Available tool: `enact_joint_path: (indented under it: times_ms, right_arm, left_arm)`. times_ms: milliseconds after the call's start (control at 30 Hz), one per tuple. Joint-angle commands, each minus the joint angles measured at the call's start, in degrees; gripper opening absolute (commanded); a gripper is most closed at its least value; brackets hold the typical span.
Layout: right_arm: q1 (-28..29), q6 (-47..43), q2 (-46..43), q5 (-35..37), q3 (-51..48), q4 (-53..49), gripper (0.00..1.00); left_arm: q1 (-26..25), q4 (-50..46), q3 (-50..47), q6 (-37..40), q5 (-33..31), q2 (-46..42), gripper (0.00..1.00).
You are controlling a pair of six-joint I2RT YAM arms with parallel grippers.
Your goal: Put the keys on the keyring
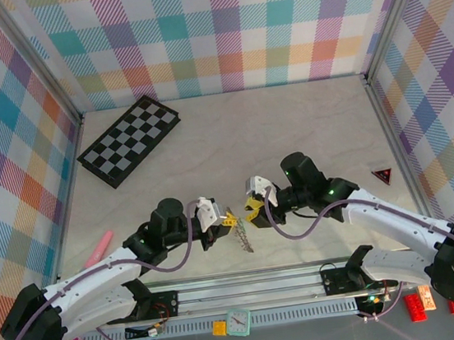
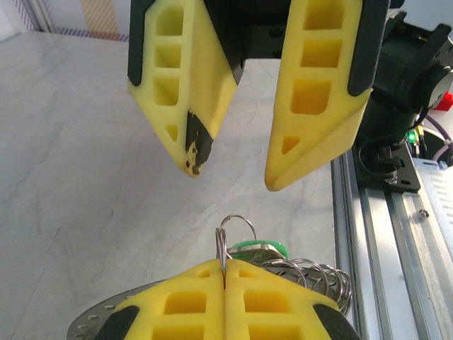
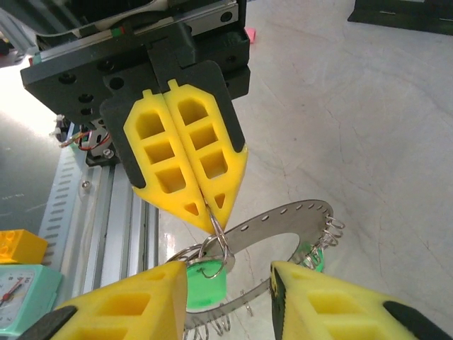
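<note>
The 2 arms meet tip-to-tip over the surface [image 1: 288, 129]. Left gripper [image 3: 211, 211] jaws are closed on the key loop [image 3: 216, 248]; right gripper [image 3: 228, 275] jaws are open. The right wrist view exposes the keyring [image 3: 283, 216] band.

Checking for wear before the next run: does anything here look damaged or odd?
Yes: one yellow finger of the right pincer has a dark, chipped-looking patch near its tip; the other finger looks clean.
</note>
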Motion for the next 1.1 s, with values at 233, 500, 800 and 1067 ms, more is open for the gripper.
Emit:
enact_joint_path:
  times_ms: [233, 500, 800, 1067]
  right_arm:
    - [0.0, 7.4, 3.3, -5.4, 1.0, 2.0, 0.26]
    - [0.0, 9.5, 3.7, -6.8, 1.3, 2.1, 0.18]
    - [0.0, 9.9, 4.6, -6.8, 2.1, 2.8, 0.15]
    - [0.0, 10.7, 4.3, -6.8, 1.9, 4.8, 0.19]
  left_arm:
    - [-0.4, 9.8, -1.7, -1.2, -0.7, -1.8, 0.0]
    - [-0.5, 11.8, -2.3, -1.5, -0.9, -1.4, 0.0]
    - [-0.5, 11.9, -2.4, -1.4, -0.6, -1.5, 0.0]
    - [-0.4, 11.9, -2.5, -1.2, -0.3, -1.1, 0.0]
